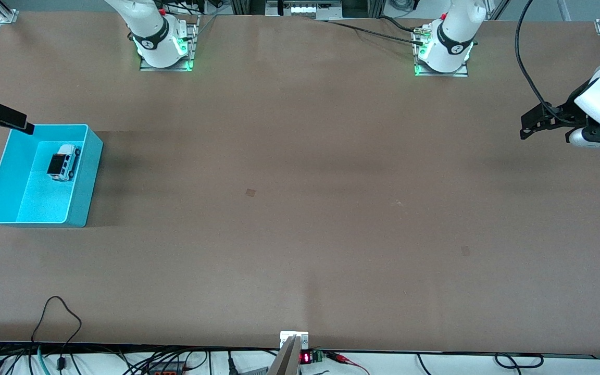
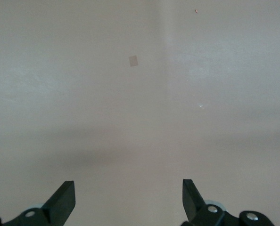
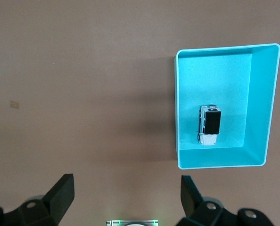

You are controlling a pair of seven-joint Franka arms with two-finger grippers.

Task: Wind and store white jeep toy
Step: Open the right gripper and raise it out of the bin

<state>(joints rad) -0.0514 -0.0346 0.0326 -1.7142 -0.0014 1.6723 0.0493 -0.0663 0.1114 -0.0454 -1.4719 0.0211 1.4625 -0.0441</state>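
Note:
The white jeep toy, with its black roof panel up, stands inside the turquoise bin at the right arm's end of the table. The right wrist view shows it from above, near one end wall of the bin. My right gripper is open and empty, up in the air beside the bin's corner that is farthest from the front camera; its jaws are spread wide. My left gripper is open and empty, over bare table at the left arm's end.
The brown table has a small dark patch near its middle. The arm bases stand along the edge farthest from the front camera. Cables and a small bracket lie at the nearest edge.

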